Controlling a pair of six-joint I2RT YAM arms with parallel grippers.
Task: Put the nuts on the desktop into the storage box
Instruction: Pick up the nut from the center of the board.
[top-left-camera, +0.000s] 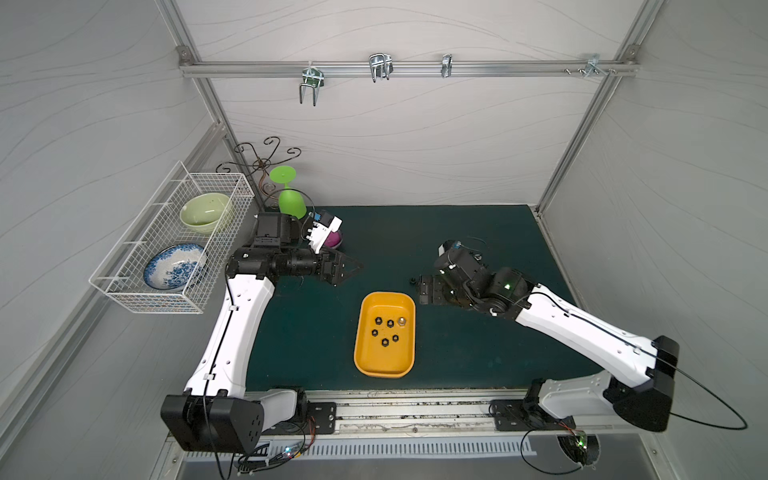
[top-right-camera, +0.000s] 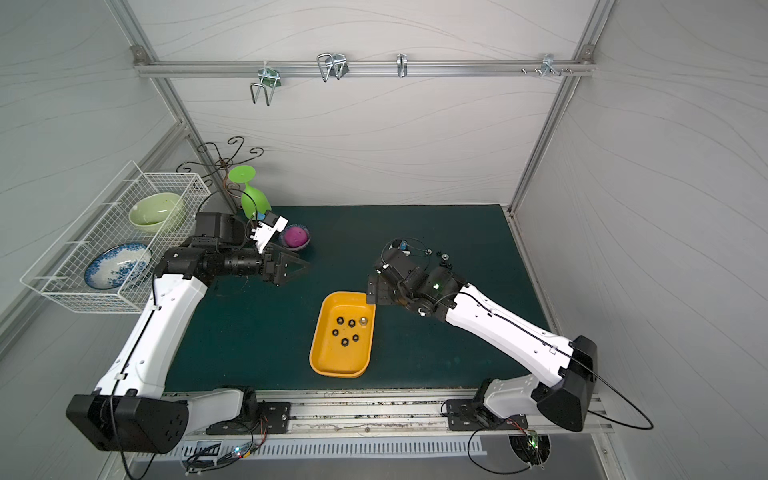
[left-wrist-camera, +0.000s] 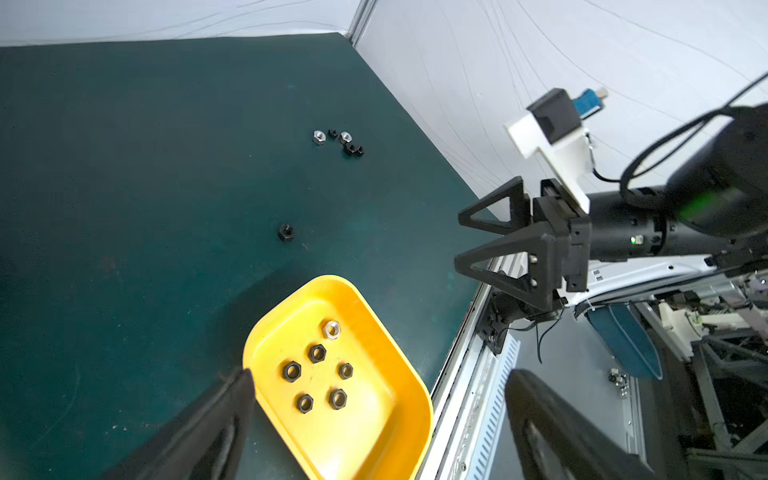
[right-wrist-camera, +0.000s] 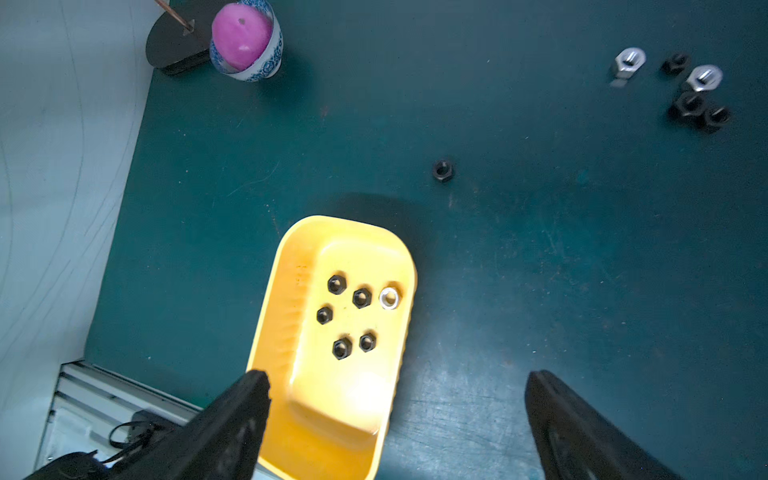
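The yellow storage box (top-left-camera: 365, 361) (top-right-camera: 320, 361) lies on the dark green desktop (top-left-camera: 478, 353) near its front edge. Several black nuts and one silver nut (top-left-camera: 402, 321) rest inside it. One black nut (right-wrist-camera: 443, 170) (left-wrist-camera: 286, 232) lies alone on the mat beyond the box. A cluster of black and silver nuts (top-right-camera: 442, 257) (left-wrist-camera: 338, 141) (right-wrist-camera: 685, 87) sits farther back on the right. My right gripper (top-left-camera: 428, 289) (right-wrist-camera: 397, 374) hovers open and empty by the box's far right corner. My left gripper (top-left-camera: 351, 272) (left-wrist-camera: 380, 374) is open and empty, left of the box.
A white wire basket (top-left-camera: 174, 237) holding two bowls hangs on the left wall. A green goblet (top-left-camera: 291, 199), a curled metal stand and a small bowl with a pink ball (top-right-camera: 295, 237) crowd the back left corner. A metal rail (top-left-camera: 415, 409) runs along the front edge.
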